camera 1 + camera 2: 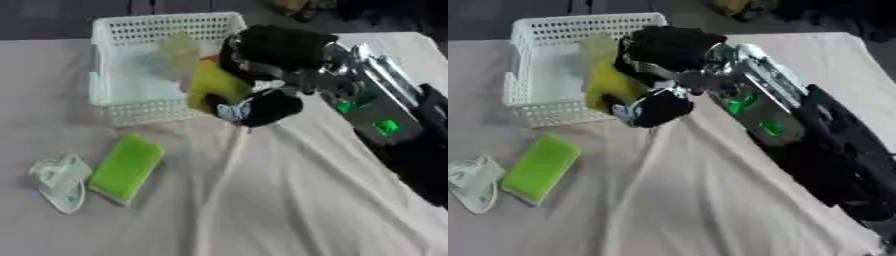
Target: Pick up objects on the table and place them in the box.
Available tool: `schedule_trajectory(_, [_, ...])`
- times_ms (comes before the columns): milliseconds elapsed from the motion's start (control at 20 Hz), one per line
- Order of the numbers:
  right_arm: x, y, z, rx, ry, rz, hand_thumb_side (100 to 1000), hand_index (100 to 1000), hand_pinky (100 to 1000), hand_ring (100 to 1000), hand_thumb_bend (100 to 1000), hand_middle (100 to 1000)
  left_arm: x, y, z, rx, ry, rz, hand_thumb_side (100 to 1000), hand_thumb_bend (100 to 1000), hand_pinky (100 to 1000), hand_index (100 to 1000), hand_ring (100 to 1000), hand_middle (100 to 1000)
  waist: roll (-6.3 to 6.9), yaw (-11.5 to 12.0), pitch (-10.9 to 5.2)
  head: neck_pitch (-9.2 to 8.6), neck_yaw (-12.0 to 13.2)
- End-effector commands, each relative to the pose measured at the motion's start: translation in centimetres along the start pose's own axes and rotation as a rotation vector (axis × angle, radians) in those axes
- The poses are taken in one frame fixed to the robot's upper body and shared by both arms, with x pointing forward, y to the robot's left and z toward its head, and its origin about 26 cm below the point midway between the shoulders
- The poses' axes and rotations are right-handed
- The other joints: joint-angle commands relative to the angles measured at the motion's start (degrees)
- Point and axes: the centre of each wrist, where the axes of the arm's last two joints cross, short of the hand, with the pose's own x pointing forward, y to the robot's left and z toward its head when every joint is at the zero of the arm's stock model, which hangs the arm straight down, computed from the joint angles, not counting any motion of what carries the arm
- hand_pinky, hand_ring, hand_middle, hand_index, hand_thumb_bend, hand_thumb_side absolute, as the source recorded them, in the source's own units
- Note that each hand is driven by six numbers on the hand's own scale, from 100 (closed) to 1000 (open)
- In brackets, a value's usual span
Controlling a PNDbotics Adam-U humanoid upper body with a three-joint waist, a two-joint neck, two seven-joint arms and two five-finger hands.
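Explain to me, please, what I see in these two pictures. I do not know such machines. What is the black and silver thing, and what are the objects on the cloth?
Both pictures show one moment, taken by the two eyes of a camera in a robot's head, looking down at its table. So they are nearly the same.

The black and silver thing is the robot's right arm, coming in from the right side. At its end is the right hand, curled round a yellow object. It holds this at the near right corner of the white basket, the box where things must go. Whether the object touches the basket, I cannot tell.

On the pale cloth, in front of the basket, lie a green sponge-like block and, to its left, a clear whitish thing I cannot identify.

The left hand is not visible.
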Motion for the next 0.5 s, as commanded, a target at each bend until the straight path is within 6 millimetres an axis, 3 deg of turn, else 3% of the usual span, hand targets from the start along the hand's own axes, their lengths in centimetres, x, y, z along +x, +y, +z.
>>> schedule_trajectory(50, [-0.5,-1.8,0.7,-0.044,0.024,0.031,651,390,788,664,108,237,0.3,0.8,-0.6,-0.007,-0.027,-0.019,923,100,1000,970,992,941,0.18,0.24,-1.22,-0.93,-0.66])
schedule_trajectory(300, [-1.4,-2.9,0.6,-0.088,0.059,0.044,658,389,790,664,107,237,0.3,0.7,-0.8,-0.006,-0.034,-0.013,924,100,1000,970,992,941,-0.14,1.18,-1.1,-1.52,-1.91])
schedule_trajectory(500, [-3.5,-3.2,-0.5,-0.088,0.129,0.062,668,393,801,670,102,239,0.4,0.6,-1.2,-0.01,-0.052,-0.002,924,100,1000,970,992,941,-0.54,2.91,-0.86,-1.79,-3.68])
